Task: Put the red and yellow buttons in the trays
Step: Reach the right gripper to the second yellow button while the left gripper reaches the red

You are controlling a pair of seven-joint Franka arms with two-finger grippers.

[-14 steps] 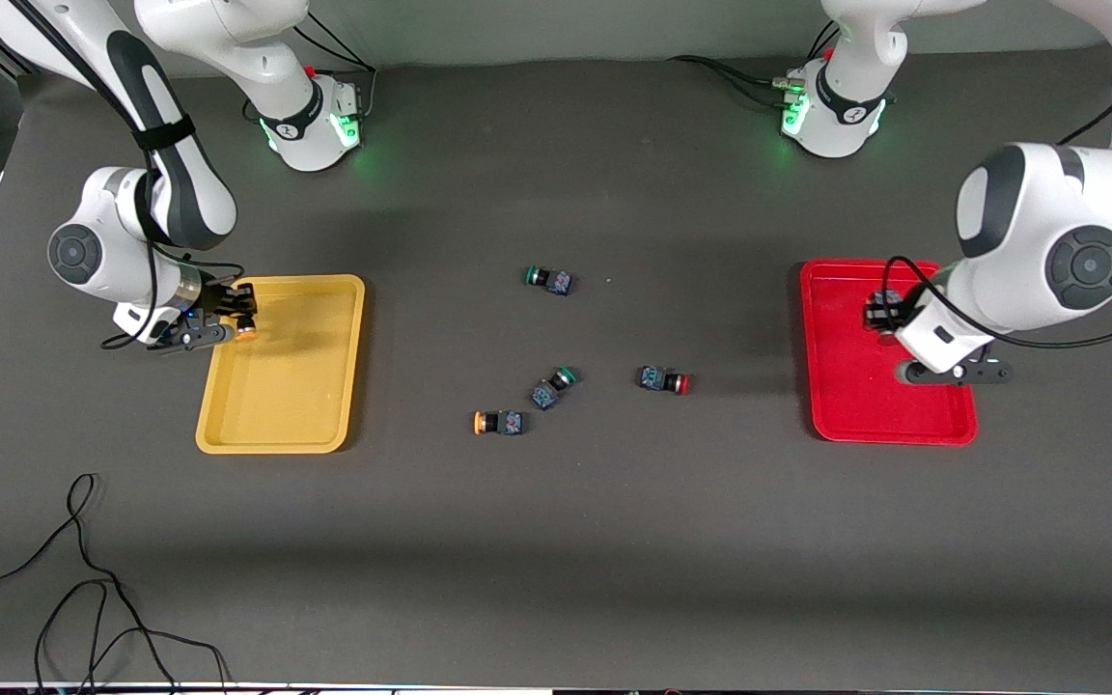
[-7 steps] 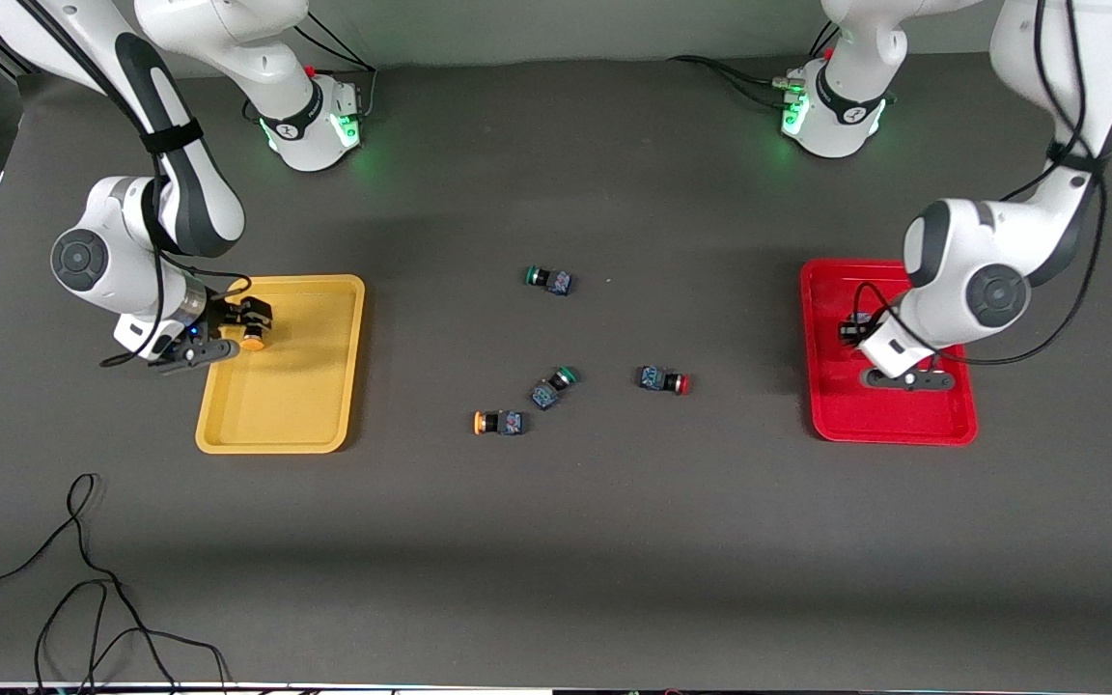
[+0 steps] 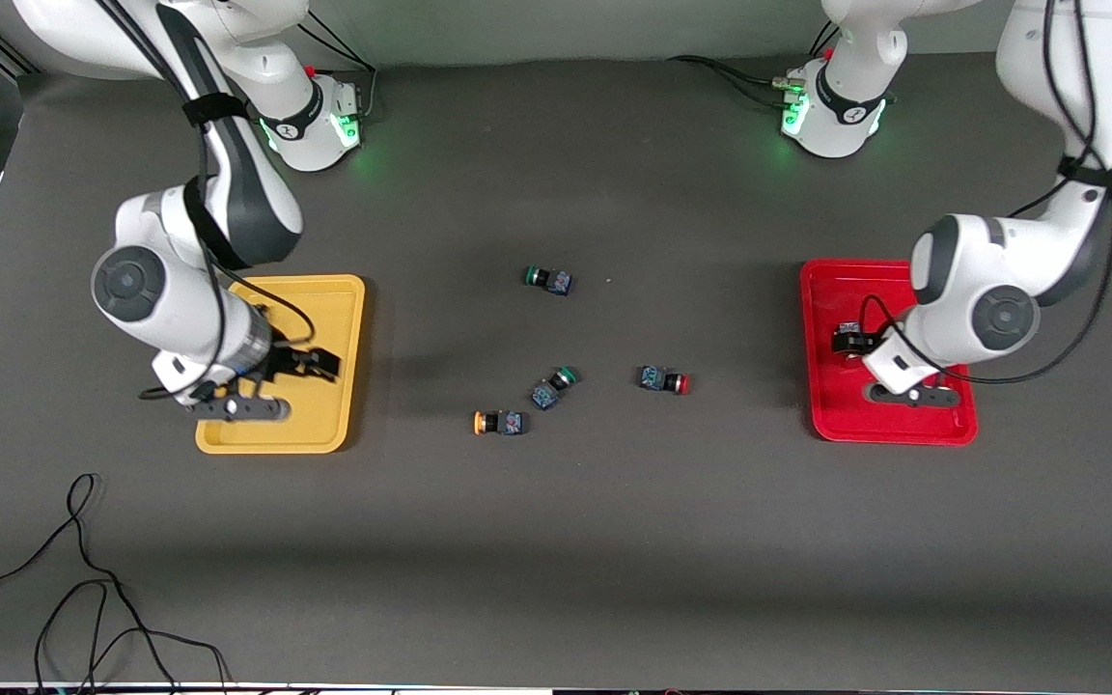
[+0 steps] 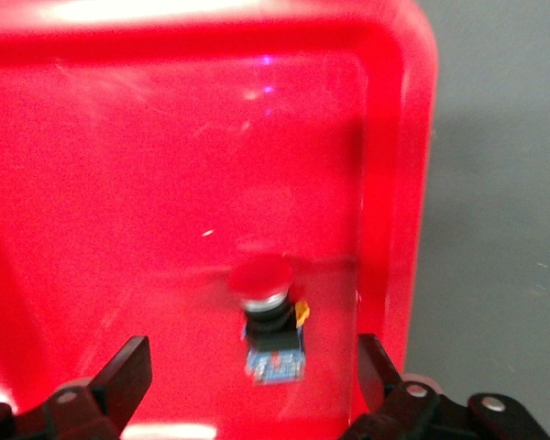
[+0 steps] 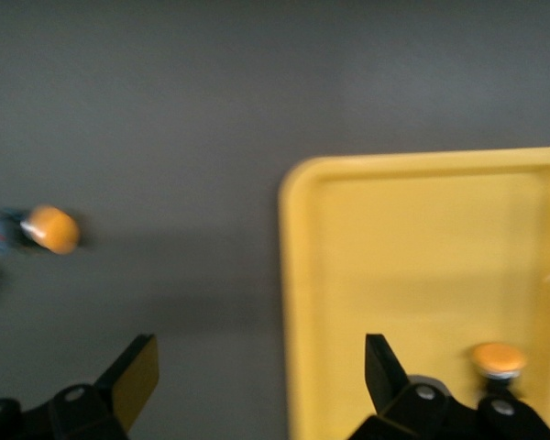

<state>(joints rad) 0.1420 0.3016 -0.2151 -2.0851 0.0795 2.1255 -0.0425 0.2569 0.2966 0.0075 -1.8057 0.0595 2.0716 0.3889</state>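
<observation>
Both tools wide, over trays (image 3: 821, 290)

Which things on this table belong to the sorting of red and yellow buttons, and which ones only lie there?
Belong to the job:
- yellow tray, orange-capped button inside
- red tray, red-capped button inside
- orange-capped button on the table
- red-capped button on the table

Only lying there:
- two green-capped buttons
- black cable

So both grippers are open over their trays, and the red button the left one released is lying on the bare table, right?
Not quite. The red button sits in the red tray, as the left wrist view shows. The left gripper and right gripper are open over their trays.
</observation>
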